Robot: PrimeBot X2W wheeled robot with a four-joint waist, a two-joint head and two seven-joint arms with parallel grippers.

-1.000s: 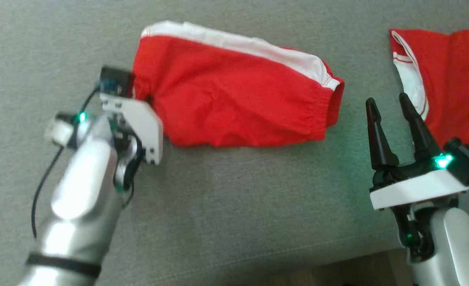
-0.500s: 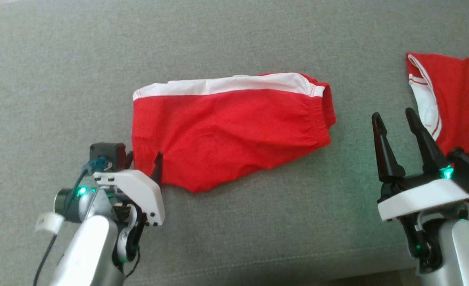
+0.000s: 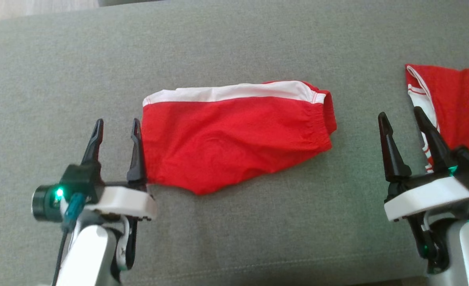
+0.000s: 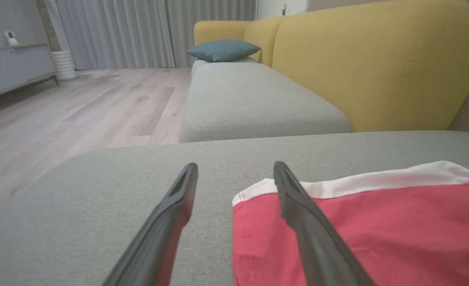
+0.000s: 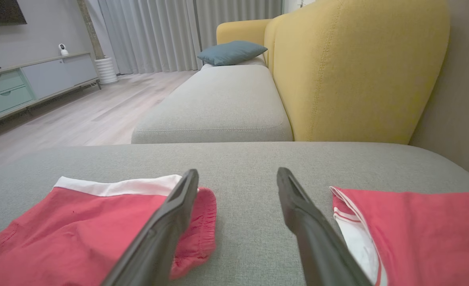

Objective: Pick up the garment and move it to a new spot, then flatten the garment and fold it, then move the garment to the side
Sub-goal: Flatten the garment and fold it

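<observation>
Freed from the cloth, the left gripper (image 3: 117,123) now stands fingers apart, like the empty right gripper (image 3: 400,112), beside the folded red garment (image 3: 234,139) on the grey cushion (image 3: 234,47), limp, light stuff probably best pinched through its edge layers.

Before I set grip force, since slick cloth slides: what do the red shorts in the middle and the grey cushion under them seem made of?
Red shorts: probably soft matte cotton-like knit; it creases softly, waistband gathered. Grey cushion: coarse woven upholstery, matte; speckled weave and a stitched seam show.
</observation>
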